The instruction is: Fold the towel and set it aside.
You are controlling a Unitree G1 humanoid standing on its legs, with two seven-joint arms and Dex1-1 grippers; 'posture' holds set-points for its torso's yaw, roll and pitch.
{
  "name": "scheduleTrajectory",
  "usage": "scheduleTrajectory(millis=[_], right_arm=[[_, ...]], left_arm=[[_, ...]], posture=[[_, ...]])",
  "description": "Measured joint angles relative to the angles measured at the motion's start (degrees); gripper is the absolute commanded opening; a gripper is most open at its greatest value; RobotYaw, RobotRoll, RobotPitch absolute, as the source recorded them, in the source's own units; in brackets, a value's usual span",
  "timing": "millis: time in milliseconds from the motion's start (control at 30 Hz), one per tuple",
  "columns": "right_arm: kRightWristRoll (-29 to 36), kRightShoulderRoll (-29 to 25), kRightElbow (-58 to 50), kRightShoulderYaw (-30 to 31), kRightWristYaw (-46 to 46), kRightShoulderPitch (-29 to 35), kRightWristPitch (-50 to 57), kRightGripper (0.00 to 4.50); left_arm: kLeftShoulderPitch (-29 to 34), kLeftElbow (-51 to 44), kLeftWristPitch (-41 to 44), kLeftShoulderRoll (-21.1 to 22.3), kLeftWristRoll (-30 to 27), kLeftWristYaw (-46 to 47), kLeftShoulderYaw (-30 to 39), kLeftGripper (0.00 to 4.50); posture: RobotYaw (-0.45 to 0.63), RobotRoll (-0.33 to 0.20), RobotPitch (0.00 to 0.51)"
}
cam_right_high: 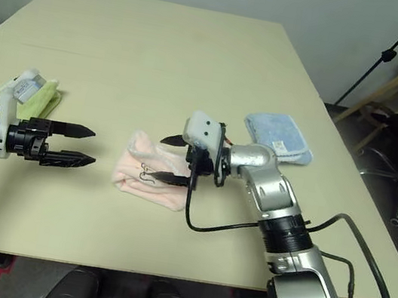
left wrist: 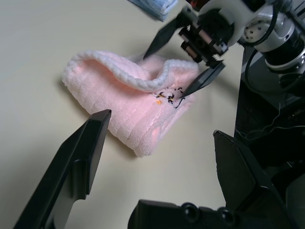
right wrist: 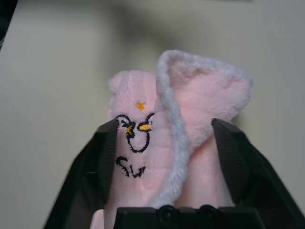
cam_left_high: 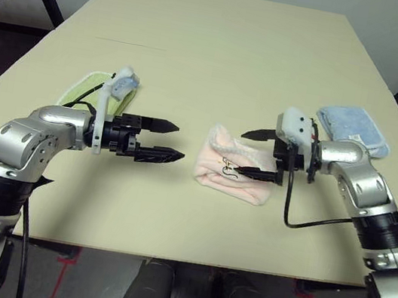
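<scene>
The towel (cam_left_high: 232, 171) lies mid-counter as a thick pink bundle, already folded down to a compact wad, with its white bobbled edge curling up along the top and the dark embroidered motif facing the robot. The right hand (cam_left_high: 260, 156) sits at the towel's right end, one black finger above the far side and the other low along the near side; in the right wrist view the pink folds fill the space between the two fingers (right wrist: 107, 157), which are still open around the cloth. So it is closing to pinch the stacked layers together, likely so the bundle keeps its shape when lifted or slid aside. The left hand (cam_left_high: 162, 140) hovers clear of the towel on its left, fingers spread wide and pointing toward it, holding nothing; it seems placed to steady or take the other end if needed. A light-blue cloth (cam_left_high: 354, 128) rests folded behind the right arm, and a yellow-green cloth (cam_left_high: 86, 90) lies behind the left arm, both well apart from the towel on the pale counter (cam_left_high: 217, 37). Judging by this, the folding looks done and setting aside remains.
</scene>
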Motion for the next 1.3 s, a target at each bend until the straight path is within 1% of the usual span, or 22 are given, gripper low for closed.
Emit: scheduleTrajectory(millis=[33,167,200,233,267,367,500,700,767,867,1000,1100,1133,1200,1267,1300], right_arm=[[-0.15,0.45,0.62,-0.01,-0.45,-0.02,-0.03,2.41],[-0.02,1.43,1.44,-0.24,-1.00,-0.10,0.18,0.87],[0.10,1.51,1.53,-0.38,-1.10,-0.09,0.50,0.60],[0.35,1.54,1.54,-0.64,-1.29,-0.08,1.03,0.23],[1.00,1.62,1.45,-1.31,-1.58,0.01,1.99,0.01],[4.83,2.88,-0.14,-5.35,-3.44,0.98,6.72,0.01],[12.15,3.45,-5.07,-11.53,-6.75,2.55,17.09,0.01],[22.77,0.45,-12.28,-20.30,-13.82,9.91,38.96,0.01],[25.88,0.62,-14.21,-23.83,-17.37,12.77,45.65,0.01],[28.71,2.39,-15.24,-28.43,-23.04,14.24,51.12,0.01],[29.75,6.34,-14.54,-32.96,-29.90,14.74,52.79,0.01],[31.77,11.52,-12.24,-37.47,-35.45,14.26,54.22,0.01],[32.15,12.37,-11.50,-38.29,-36.92,14.27,54.67,0.21],[32.31,12.29,-10.99,-38.63,-38.30,14.50,55.33,0.66],[32.34,12.30,-10.27,-39.74,-40.36,14.60,55.71,1.33],[32.14,12.02,-10.04,-39.97,-40.86,14.77,55.43,1.75]], left_arm=[[0.00,-0.14,0.06,-0.02,-0.06,0.17,0.16,4.50],[0.08,-0.78,0.57,-0.04,-0.45,0.46,0.43,4.50],[0.09,-0.88,0.66,-0.04,-0.60,0.54,0.47,4.50],[0.09,-0.96,0.90,-0.06,-0.78,0.67,0.59,4.50],[0.09,-1.05,1.11,-0.07,-0.90,0.79,0.72,4.50],[0.08,-1.24,1.30,-0.09,-1.06,1.02,0.79,4.50],[0.05,-1.35,1.63,-0.42,-1.51,1.25,0.79,4.50],[-0.38,-1.39,1.84,-1.06,-1.97,1.24,0.66,4.50],[-0.60,-1.37,1.96,-1.36,-1.99,1.21,0.55,4.50],[-1.23,-1.35,2.12,-1.96,-2.00,1.16,0.33,4.50],[-1.73,-1.22,2.13,-2.74,-1.93,1.04,-1.24,4.50],[-3.03,-0.89,2.18,-3.63,-1.90,1.01,-2.11,4.50],[-3.69,-0.80,2.18,-3.85,-1.89,0.99,-2.40,4.50],[-4.16,-0.67,2.18,-4.02,-1.85,0.97,-2.66,4.50],[-4.40,-0.57,2.18,-4.31,-1.80,0.98,-2.81,4.50],[-4.49,-0.54,2.18,-4.45,-1.77,1.01,-2.92,4.50]], posture=[[0.18,0.000,0.082],[0.17,0.000,0.083],[0.17,0.000,0.083],[0.16,0.000,0.085],[0.16,0.000,0.085],[0.16,0.000,0.087],[0.15,0.000,0.093],[0.13,0.000,0.103],[0.13,0.000,0.103],[0.12,0.000,0.105],[0.12,0.000,0.105],[0.10,0.000,0.102],[0.10,0.000,0.102],[0.11,0.000,0.099],[0.11,0.000,0.099],[0.10,0.000,0.101]])
